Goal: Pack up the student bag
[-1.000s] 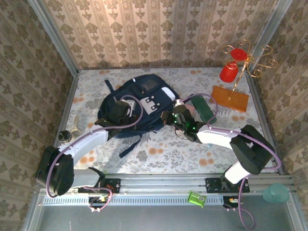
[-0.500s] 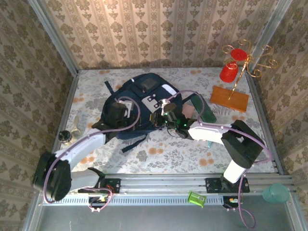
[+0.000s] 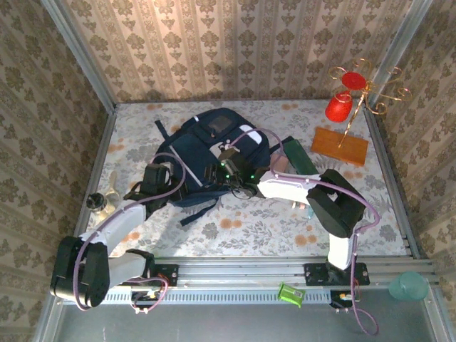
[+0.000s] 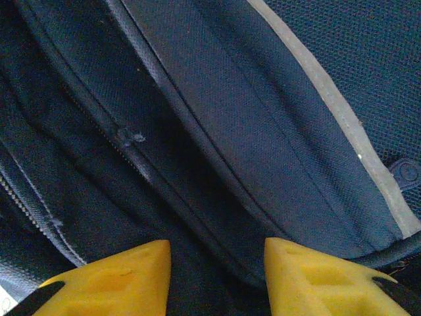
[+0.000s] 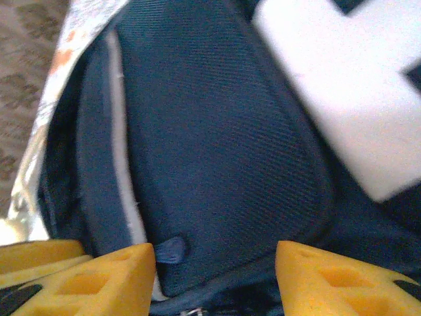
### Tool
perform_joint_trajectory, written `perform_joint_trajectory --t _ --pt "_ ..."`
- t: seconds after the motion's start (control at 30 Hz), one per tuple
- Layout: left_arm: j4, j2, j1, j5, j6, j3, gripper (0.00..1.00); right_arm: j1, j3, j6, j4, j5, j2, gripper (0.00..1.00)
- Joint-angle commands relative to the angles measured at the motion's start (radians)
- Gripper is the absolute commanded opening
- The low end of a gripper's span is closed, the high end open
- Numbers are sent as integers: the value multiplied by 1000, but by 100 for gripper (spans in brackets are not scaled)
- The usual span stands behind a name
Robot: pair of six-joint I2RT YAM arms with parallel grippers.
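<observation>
Bag (image 3: 214, 146), navy, with white patches (image 3: 246, 133) and pale piping: lay flat on the floral tabletop (image 3: 249, 228), left of centre and toward the back wall. One strap (image 3: 198, 212) trailed toward the near edge.

Left tool (image 3: 152, 178): at the bag's left side, touching or just over the fabric (which of the two could not be told). In the wrist view its yellow fingers (image 4: 112, 280) stood part-way apart with nothing between them. Zip lines and a pale strip of piping ran across the cloth beyond.

Right tool (image 3: 226, 173): over the bag's near-right part, close to a white patch. Its yellow fingers (image 5: 108, 280) likewise stood part-way apart, gripping nothing. A small dark pull tab (image 5: 172, 250) sat just beside the left finger.

Orange board (image 3: 340, 146): far right of the tabletop, well apart from the bag.

Gold stand (image 3: 365, 87) with red cups (image 3: 339, 107): its stem came down onto the board.

Dark green item (image 3: 298, 160): just right of the bag, kind not made out.

Small bottle-like object (image 3: 100, 201): at the left edge.
</observation>
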Motion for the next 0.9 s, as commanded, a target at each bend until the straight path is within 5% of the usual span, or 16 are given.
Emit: perform_joint_trajectory --t 0.0,0.3,0.43,0.53,0.67,0.87 --pt "-42 7 4 48 -35 -54 41 6 4 78 -68 101 14 55" --pt "-29 -28 2 74 -35 -82 41 7 96 136 -30 48 107 49" --pt "-21 -119 -3 103 -46 -86 43 0 81 154 12 97 89 14" --pt "-24 -254 -4 111 -75 -83 47 -9 11 170 161 101 21 0" --pt "44 -318 -1 155 -123 -75 48 -10 -38 164 306 75 -63 0" --pt "39 -93 -5 213 -93 8 34 -13 -98 240 468 86 -87 0"
